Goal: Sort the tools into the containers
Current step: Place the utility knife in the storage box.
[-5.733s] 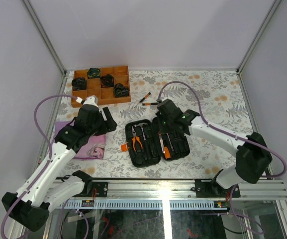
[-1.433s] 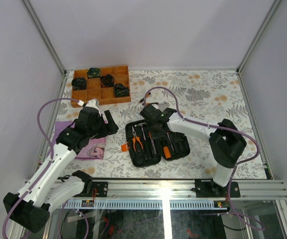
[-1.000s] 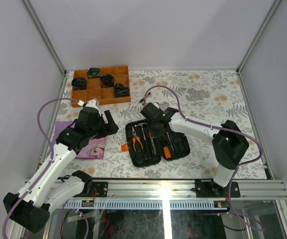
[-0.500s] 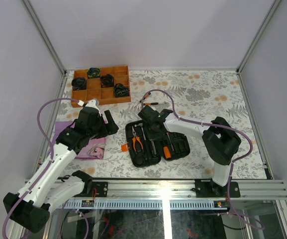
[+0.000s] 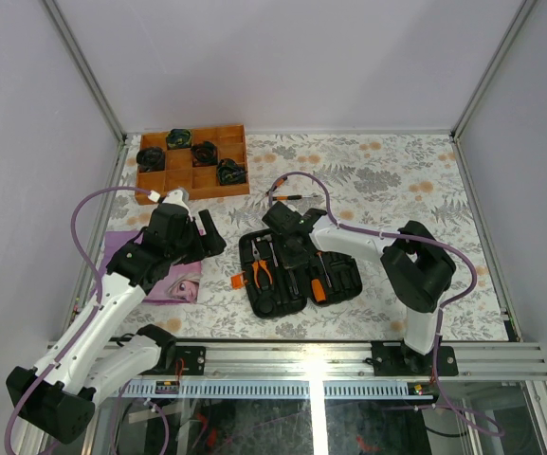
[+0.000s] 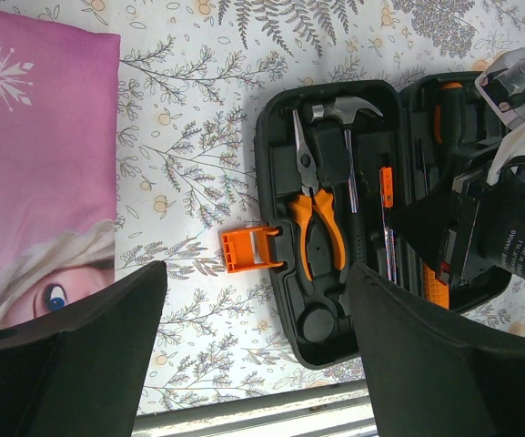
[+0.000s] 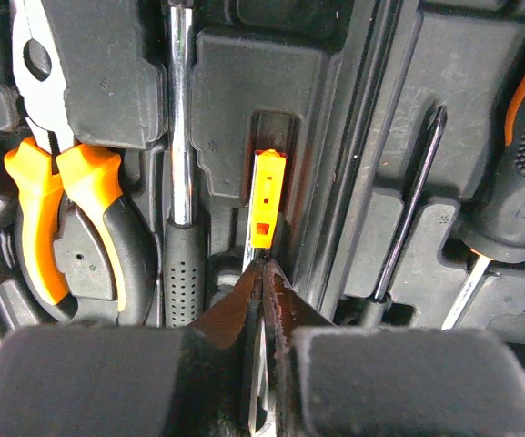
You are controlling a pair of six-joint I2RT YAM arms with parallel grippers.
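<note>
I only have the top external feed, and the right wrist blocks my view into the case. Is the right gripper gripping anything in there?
Observer: Yes. The right wrist view shows the right gripper shut on the slim orange-capped tool. A pale shaft shows between the jaws.
Operator: Where does that tool sit?
Observer: Over the narrow recess right beside the hammer, on the side away from the pliers.
Operator: And the left gripper, is it carrying anything?
Observer: No. The left wrist view shows the left gripper open and empty, hanging over the table between the pink cloth and the case.
</note>
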